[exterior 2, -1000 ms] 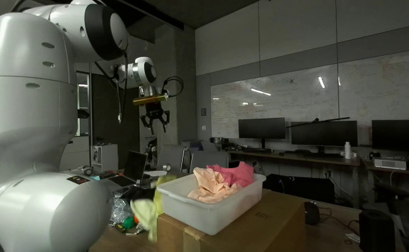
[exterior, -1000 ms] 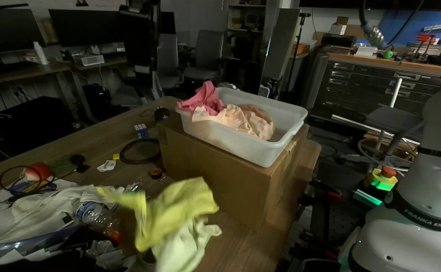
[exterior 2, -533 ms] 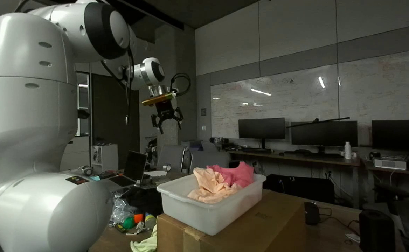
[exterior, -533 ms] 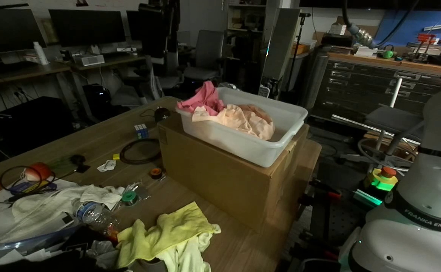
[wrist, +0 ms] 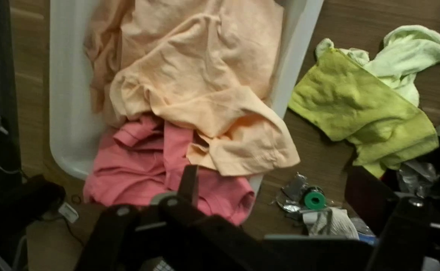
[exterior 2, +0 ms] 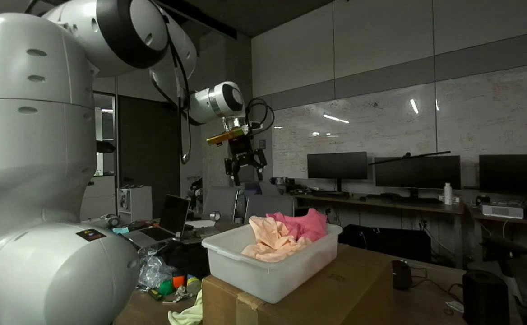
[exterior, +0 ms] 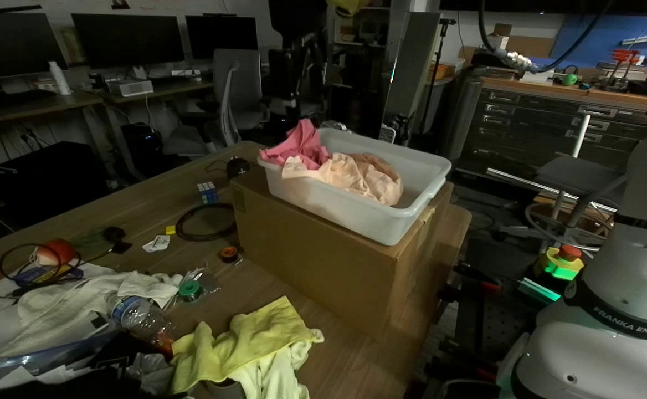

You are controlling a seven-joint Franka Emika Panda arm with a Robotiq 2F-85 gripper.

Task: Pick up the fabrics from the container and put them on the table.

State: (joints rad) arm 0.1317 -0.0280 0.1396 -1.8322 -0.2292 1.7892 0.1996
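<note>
counting one white container [exterior 2: 245, 275] on one cardboard box [exterior: 312, 266]. inside it: one pink fabric [wrist: 137, 169] bunched at one end, piled above the rim, plus peach fabric [wrist: 197, 75] partly lapping over the pink, a corner of it out over the long rim. peach could be one piece or two, can't tell from the folds. on the desk [exterior: 351, 366], near the box: one yellow cloth [wrist: 363, 101] lying across part of one pale green cloth [wrist: 401, 56]. farther off on the same desk, one white cloth [exterior: 91, 299] crumpled in clutter [exterior: 152, 368], too jumbled to count. one claw [exterior 2: 248, 180], released, fingers [wrist: 188, 184] spread wide apart, hanging in the air higher than the container and apart from all fabrics; one white arm [exterior 2: 33, 149] carries it. desk top is brown wood, messy on one side: one puzzle cube [exterior: 208, 192], one green spool [exterior: 190, 290], one orange-and-black tape roll [exterior: 228, 254], one clear plastic bottle [exterior: 140, 316] with a blue label. room is dim: three dark monitors [exterior 2: 337, 166] in both exterior views, one white bottle [exterior: 59, 77] near them, whiteboard [exterior 2: 353, 135] behind, one open laptop [exterior 2: 174, 214], one metal drawer cabinet [exterior: 550, 119] with a wooden top, grey chairs [exterior: 237, 83] partly hidden, so uncounted. one red button [exterior: 569, 253] on a yellow base, lit green, near the arm.
</note>
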